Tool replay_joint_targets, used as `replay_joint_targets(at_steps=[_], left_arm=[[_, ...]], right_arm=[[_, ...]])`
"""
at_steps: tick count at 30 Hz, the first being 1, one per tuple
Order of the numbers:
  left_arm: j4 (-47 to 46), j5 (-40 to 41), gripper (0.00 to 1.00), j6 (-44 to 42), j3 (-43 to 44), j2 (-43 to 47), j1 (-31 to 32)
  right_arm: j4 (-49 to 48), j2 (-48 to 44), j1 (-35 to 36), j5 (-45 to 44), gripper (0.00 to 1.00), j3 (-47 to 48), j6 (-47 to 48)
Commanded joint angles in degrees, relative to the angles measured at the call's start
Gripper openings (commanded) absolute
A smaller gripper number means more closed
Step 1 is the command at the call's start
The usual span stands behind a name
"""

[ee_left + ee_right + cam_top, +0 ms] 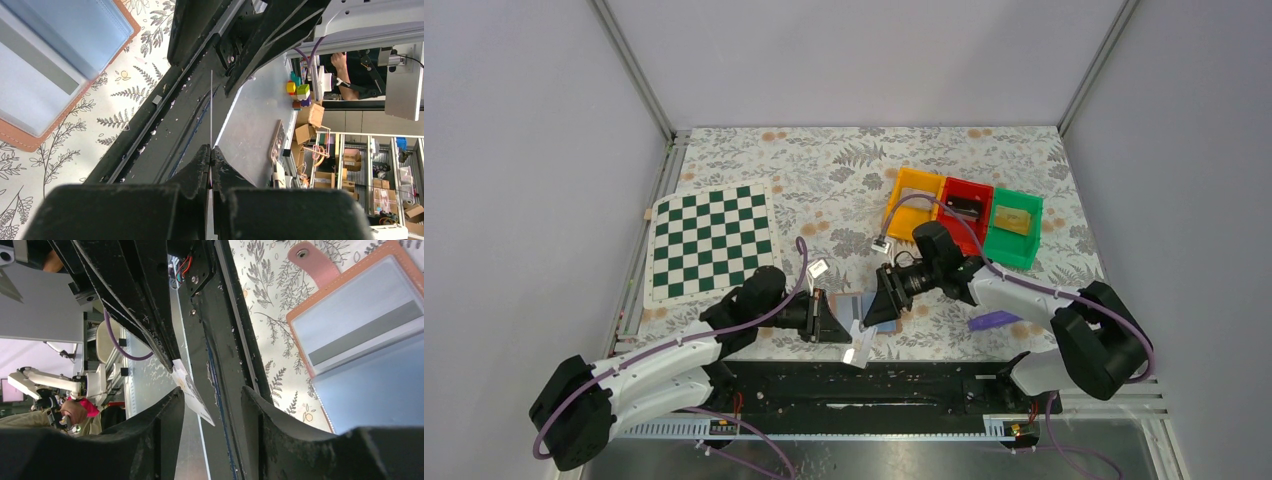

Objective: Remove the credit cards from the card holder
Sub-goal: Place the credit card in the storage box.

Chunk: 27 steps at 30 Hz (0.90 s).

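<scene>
Left gripper (210, 150) is pinching a whitish credit card (194, 395) shut-tight by the card holder (350, 325), which is lying open on the surface (265, 285). Right gripper (210, 399) is standing half-open and empty. The card should probably be passed to the right gripper next.

White-and-black arms (664, 365); purple cables (106, 325)

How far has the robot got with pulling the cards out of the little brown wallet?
Partway, it looks like. Done: the card holder lies open on the table. In hand: the left gripper is shut on one white card, held clear of the holder. Left to do: a pale card with a grey stripe sits inside the holder. The right gripper is open beside it, holding nothing.
</scene>
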<state>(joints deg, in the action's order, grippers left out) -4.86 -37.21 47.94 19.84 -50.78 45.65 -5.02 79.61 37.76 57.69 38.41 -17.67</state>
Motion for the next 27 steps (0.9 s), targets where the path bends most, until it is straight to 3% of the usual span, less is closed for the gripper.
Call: replay_joint_targets(at_steps=[1, 8, 10, 14, 16, 21, 27], left_arm=[[-4.12, -2.13, 0.0, 0.09, 0.48, -0.22, -0.21], [-5.13, -2.21, 0.0, 0.54, -0.1, -0.2, -0.21], [-5.35, -2.08, 0.0, 0.76, -0.19, -0.22, -0.22], [-5.75, -1.77, 0.0, 1.44, -0.43, -0.1, -0.25], [-4.48, -0.42, 0.02, 1.09, -0.25, 0.34, -0.34], [3.8, 5.42, 0.43, -2.66, 2.59, 2.52, -0.55], [23.75, 24.6, 0.73, -8.02, 11.27, 6.45, -0.86]], right_arm=[[0.28, 0.53, 1.35, 3.17, 0.52, 2.22, 1.68], [-0.46, 1.07, 2.71, 4.65, 0.43, 2.22, 1.77], [-0.79, 0.8, 2.79, 4.67, 0.35, 2.05, 1.72], [-1.31, -0.92, 2.78, 2.91, 0.06, 1.42, 1.16], [-0.92, -2.47, 2.76, 1.15, 0.0, 1.4, 0.48], [1.39, -6.64, 1.96, -5.57, 0.0, 1.91, -2.24], [11.36, -11.08, -3.88, -16.55, 0.0, 4.81, -3.15]])
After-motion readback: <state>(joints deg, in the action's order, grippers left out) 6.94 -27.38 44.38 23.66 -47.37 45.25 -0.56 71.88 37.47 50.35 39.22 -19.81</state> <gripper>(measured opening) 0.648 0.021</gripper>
